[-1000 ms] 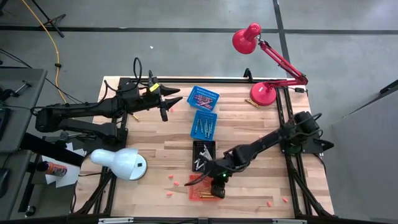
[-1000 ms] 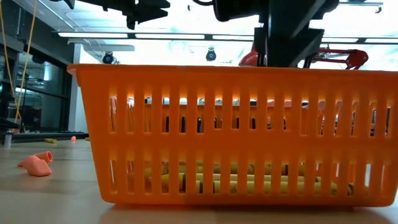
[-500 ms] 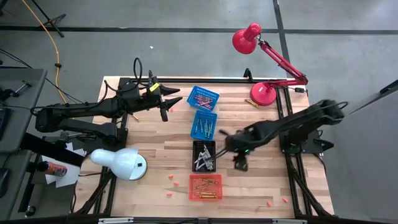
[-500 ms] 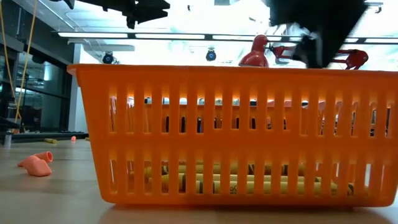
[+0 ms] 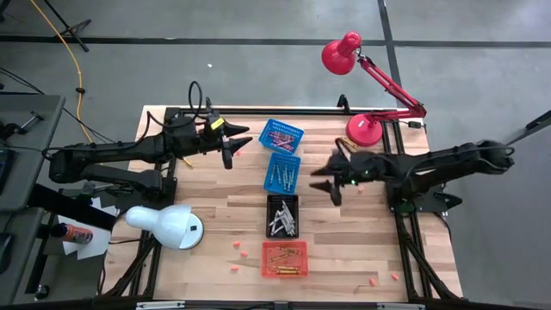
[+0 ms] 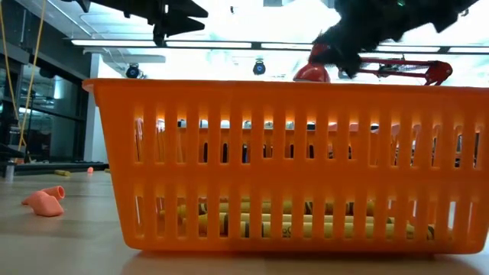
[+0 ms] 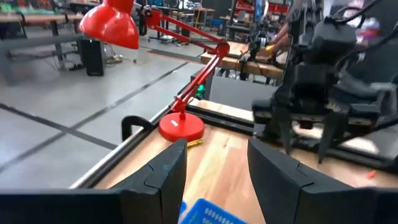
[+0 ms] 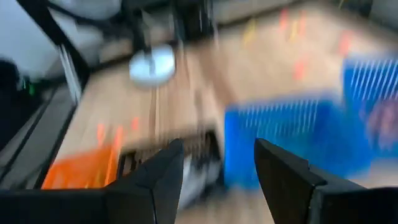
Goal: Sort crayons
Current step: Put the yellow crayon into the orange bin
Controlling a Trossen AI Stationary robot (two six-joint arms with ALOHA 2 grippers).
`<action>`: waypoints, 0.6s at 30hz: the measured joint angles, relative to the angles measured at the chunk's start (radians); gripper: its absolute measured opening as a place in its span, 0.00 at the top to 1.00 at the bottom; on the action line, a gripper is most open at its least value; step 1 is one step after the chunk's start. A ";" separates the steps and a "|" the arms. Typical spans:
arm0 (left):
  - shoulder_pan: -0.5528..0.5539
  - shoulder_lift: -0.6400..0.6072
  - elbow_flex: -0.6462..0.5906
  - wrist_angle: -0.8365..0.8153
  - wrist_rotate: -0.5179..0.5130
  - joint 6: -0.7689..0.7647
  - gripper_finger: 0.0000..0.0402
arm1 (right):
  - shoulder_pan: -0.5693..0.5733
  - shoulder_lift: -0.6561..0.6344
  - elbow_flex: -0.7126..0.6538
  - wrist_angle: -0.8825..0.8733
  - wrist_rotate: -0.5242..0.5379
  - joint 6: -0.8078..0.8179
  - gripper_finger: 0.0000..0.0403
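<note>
Orange basket (image 5: 284, 259): sitting nearest the front edge of the table, holding orange and yellow crayons (image 6: 306, 225) along its bottom; the right arm is no longer hanging over it, as it was a second ago.
Black basket (image 5: 282, 214): lying just behind the orange one, with pale grey crayons inside.
Right gripper (image 5: 332, 182): now swinging away toward the back of the table, beside the nearer blue basket (image 5: 282, 171), fingers parted and nothing between them (its own wrist view is smeared by the motion, but the gap reads empty).
Meaning: judging by the empty fingers, one drop into the orange basket is done and the arm is heading for another crayon.
Loose crayons: one lying by the red lamp base (image 5: 362, 130), at about (image 5: 349, 142), probably the next target.
Far blue basket (image 5: 281, 135): holding reddish crayons.
Left gripper (image 5: 237, 140): waiting near the back left, fingers apart and empty, unmoved over the last second.
</note>
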State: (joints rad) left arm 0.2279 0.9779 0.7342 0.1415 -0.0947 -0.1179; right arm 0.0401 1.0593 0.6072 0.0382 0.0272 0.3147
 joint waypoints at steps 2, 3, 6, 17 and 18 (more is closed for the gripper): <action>0.000 0.000 0.000 0.009 0.000 -0.043 0.61 | -0.033 0.008 0.017 0.097 0.003 -0.086 0.53; 0.000 0.000 0.000 0.016 0.000 -0.058 0.61 | -0.049 0.009 0.029 0.129 0.003 -0.119 0.53; 0.000 0.000 0.000 0.021 0.000 -0.062 0.61 | -0.098 0.008 0.077 0.169 0.011 -0.174 0.53; 0.000 0.000 0.000 0.012 0.004 -0.062 0.61 | -0.191 0.009 0.184 0.165 0.034 -0.191 0.53; 0.000 0.000 0.000 0.012 0.005 -0.063 0.61 | -0.193 0.009 0.185 0.167 0.032 -0.211 0.53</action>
State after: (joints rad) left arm 0.2283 0.9779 0.7345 0.1533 -0.0894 -0.1805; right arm -0.1530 1.0679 0.7918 0.2047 0.0595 0.1036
